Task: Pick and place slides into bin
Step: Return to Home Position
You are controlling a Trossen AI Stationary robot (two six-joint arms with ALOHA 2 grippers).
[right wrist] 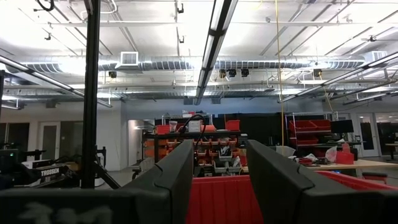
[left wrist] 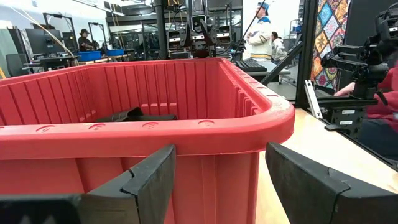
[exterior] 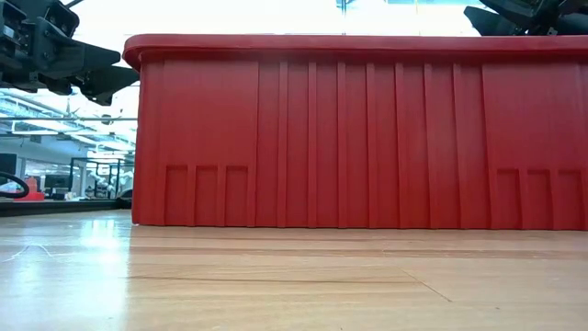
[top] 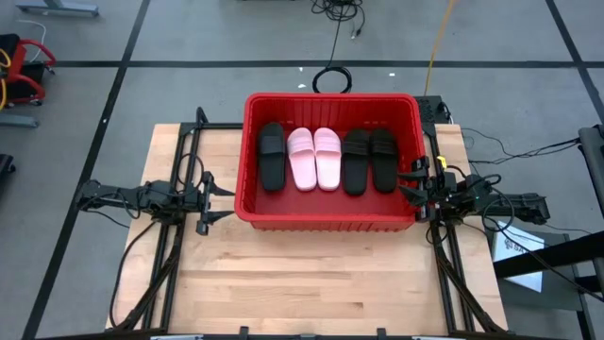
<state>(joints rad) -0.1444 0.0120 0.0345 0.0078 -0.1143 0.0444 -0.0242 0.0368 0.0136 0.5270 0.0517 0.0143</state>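
Observation:
The red bin (top: 330, 219) stands on the far middle of the wooden table; it also shows in the low view (exterior: 367, 138). Inside it, side by side on its floor, lie a black slide (top: 272, 156), two pale pink slides (top: 314, 159) and two more black slides (top: 369, 161). My left gripper (top: 219, 196) is open and empty just left of the bin's near left corner (left wrist: 155, 127), at rim height. My right gripper (top: 411, 181) is open and empty at the bin's right rim, pointing toward the bin (right wrist: 217, 199).
Bare wooden table (top: 311, 283) stretches from the bin to the near edge. Arm mounts and cables run along the table's left and right sides. People (left wrist: 261, 34) stand in the room beyond the table. A cable coil (top: 330, 80) lies on the floor behind the bin.

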